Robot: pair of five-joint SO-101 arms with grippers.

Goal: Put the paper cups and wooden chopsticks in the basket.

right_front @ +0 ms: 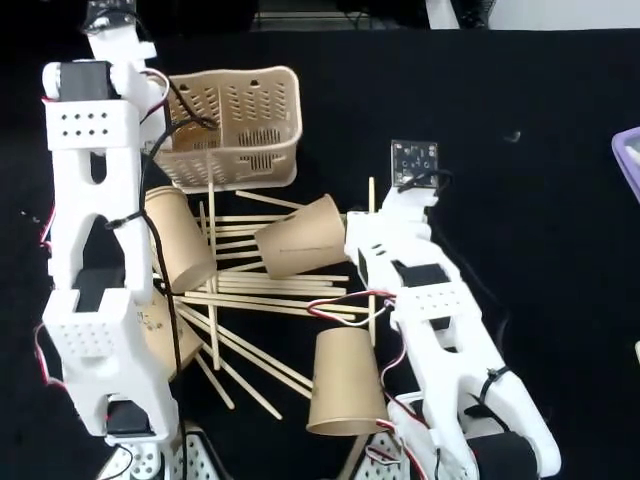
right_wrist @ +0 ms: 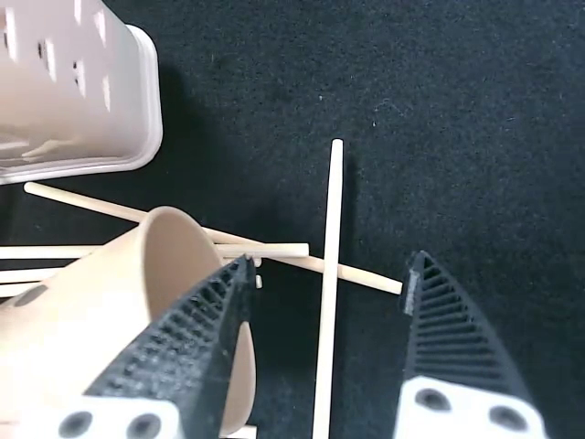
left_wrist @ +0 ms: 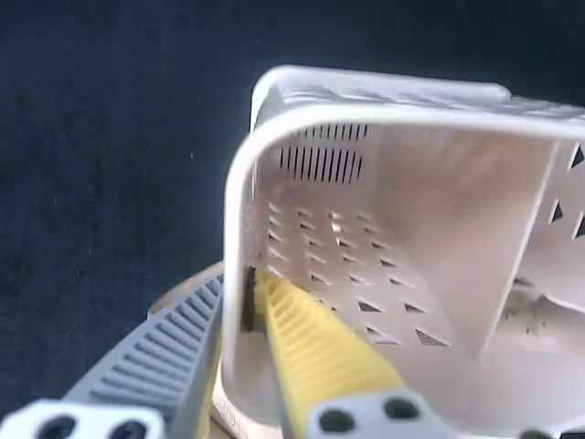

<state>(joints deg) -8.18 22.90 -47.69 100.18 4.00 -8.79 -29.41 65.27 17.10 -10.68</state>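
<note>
Now, your left gripper (left_wrist: 238,279) is closed down narrow on the basket (left_wrist: 384,114). Its yellow finger (left_wrist: 311,338) lies inside the wall and its grey finger (left_wrist: 174,338) outside, with a corner of the rim pinched between them. The basket's perforated inside opens out just ahead of those fingertips.

Your right gripper (right_wrist: 331,259) is spread wide and holds nothing. One chopstick (right_wrist: 334,183) runs lengthwise through the gap between the jaws, clear of both. A paper cup (right_wrist: 101,302) lies on its side just beside one jaw, mouth turned toward the gap. You cannot tell whether its rim touches that jaw. The basket's corner sits beyond the fingertips, on the cup's side.

From above, the loose chopsticks (right_front: 260,290) fan across the black table (right_front: 520,250) between your two arms, past that cup from the right gripper. A second cup (right_front: 180,245) lies against the left arm, well back from its gripper. A third cup (right_front: 345,385) lies on its side beside the right arm, near its base.
</note>
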